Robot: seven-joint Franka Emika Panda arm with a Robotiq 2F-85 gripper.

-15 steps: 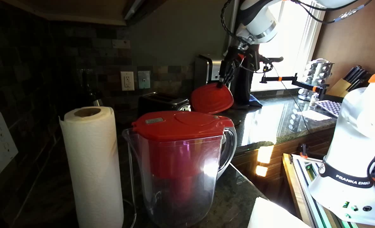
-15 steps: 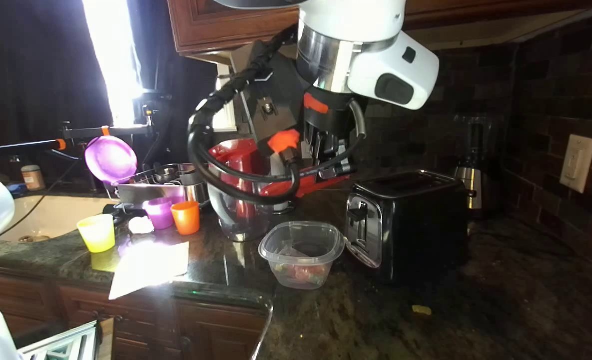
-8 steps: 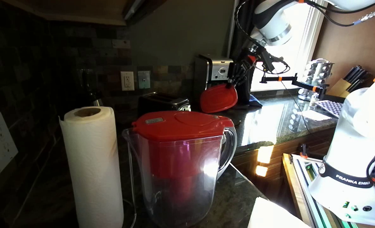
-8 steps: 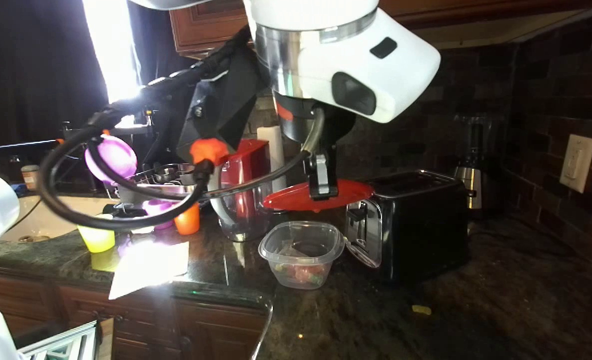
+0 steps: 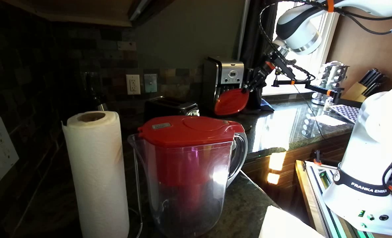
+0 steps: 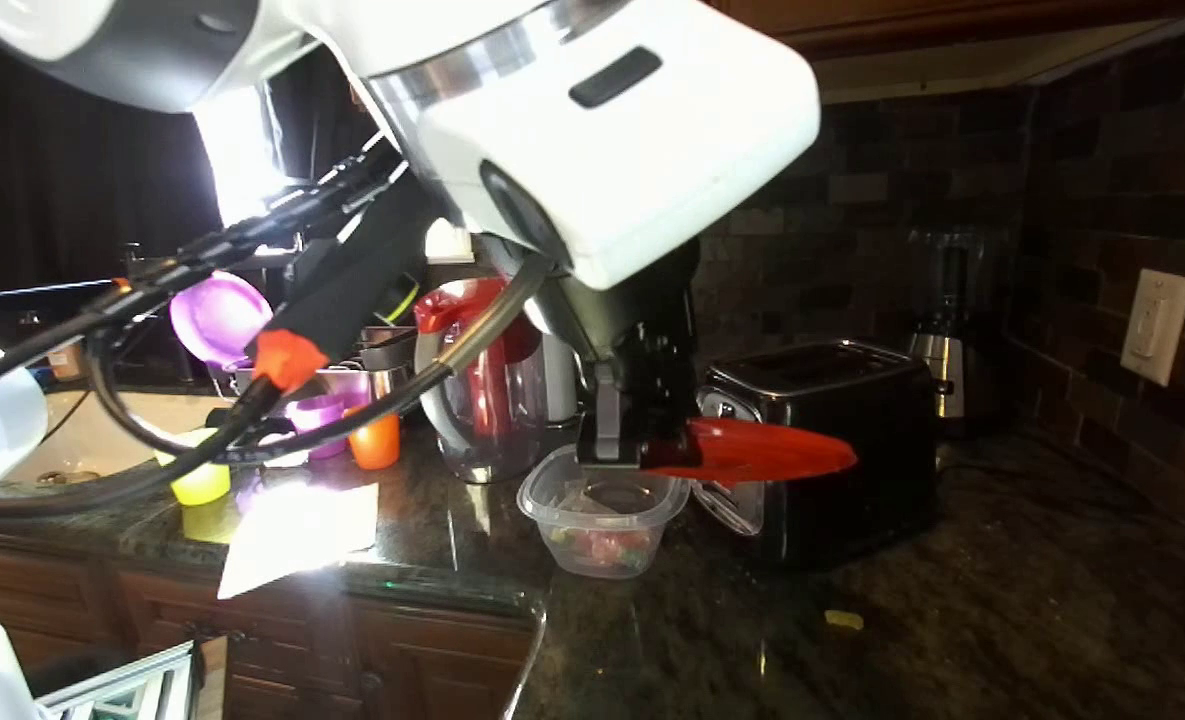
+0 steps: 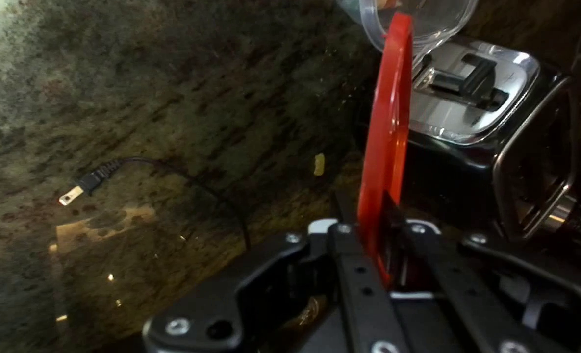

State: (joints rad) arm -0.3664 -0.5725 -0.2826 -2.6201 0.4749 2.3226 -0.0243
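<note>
Gripping red lid (image 7: pixel 388 122) with tool (image 7: pixel 367 211).
Held by one edge above tabletop (image 7: pixel 197 98), near black toaster (image 7: pixel 481 157) and clear tub (image 6: pixel 600 521).

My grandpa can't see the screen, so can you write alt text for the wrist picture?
A black gripper pinches a red plastic lid, seen edge-on. Right of it is a black and silver toaster; part of a clear plastic container shows at the top. At left, a black power plug lies on the speckled stone counter.

White arm (image 6: pixel 672 160), black screw-studded hand (image 7: pixel 367 203)
</note>
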